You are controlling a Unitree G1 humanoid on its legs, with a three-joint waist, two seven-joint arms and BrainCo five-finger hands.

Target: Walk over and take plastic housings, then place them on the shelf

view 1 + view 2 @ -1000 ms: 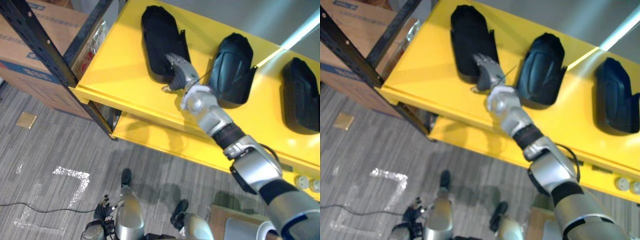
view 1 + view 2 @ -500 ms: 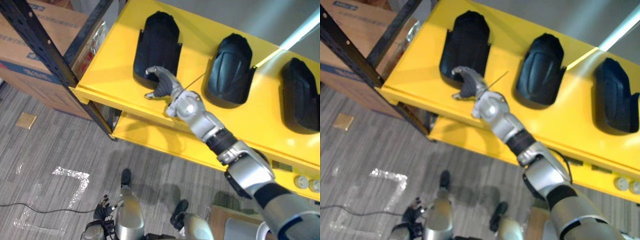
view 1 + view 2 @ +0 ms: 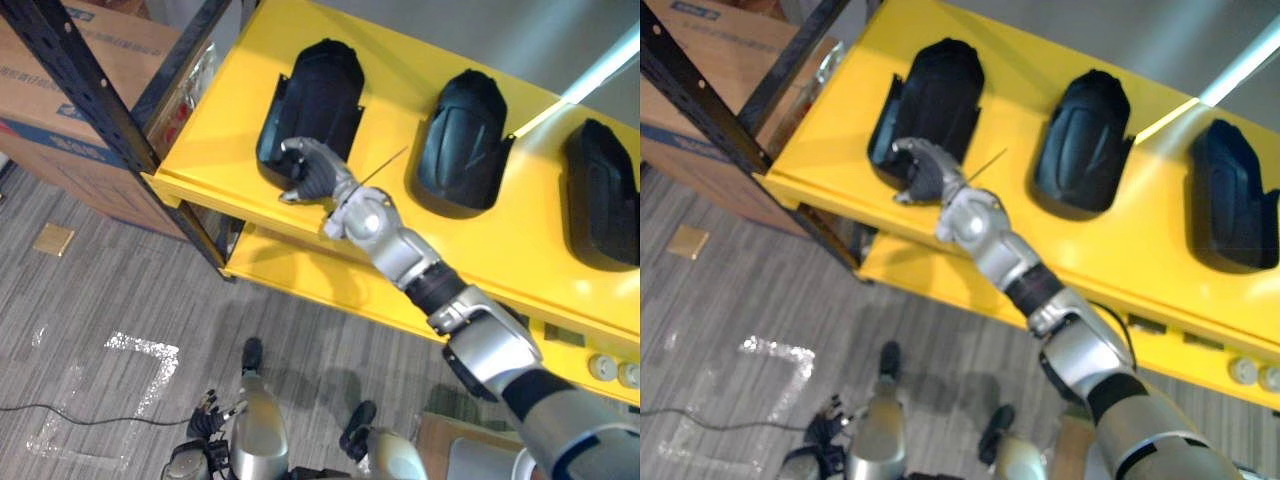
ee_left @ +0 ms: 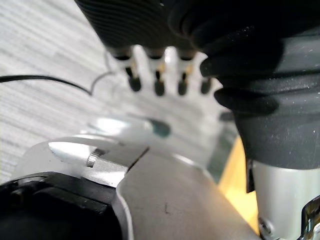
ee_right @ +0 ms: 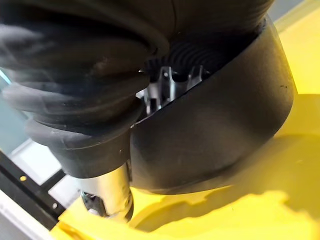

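Since a second ago the right hand has travelled to the left along the yellow shelf, and the left housing has gone with it. That housing has slid toward the shelf's left end and turned a little, so its near end now lies closer to the front lip.

Right hand: fingers curled over the near end of the left housing, thumb below at its rim; judged to be gripping it. The right wrist view shows the dark shell right against the hand. Left hand: hanging low at the robot's side, fingers relaxed and holding nothing.

The middle housing and right housing lie further along the same shelf, well apart from each other. A cardboard box stands behind the black post to the left.

Assessment: the step in hand is settling this housing into place. Recommended practice is to keep the shell flat on the shelf and stop short of the left edge and front lip. The fingers should open fully before the arm draws back, so that the rim is not dragged off the shelf.
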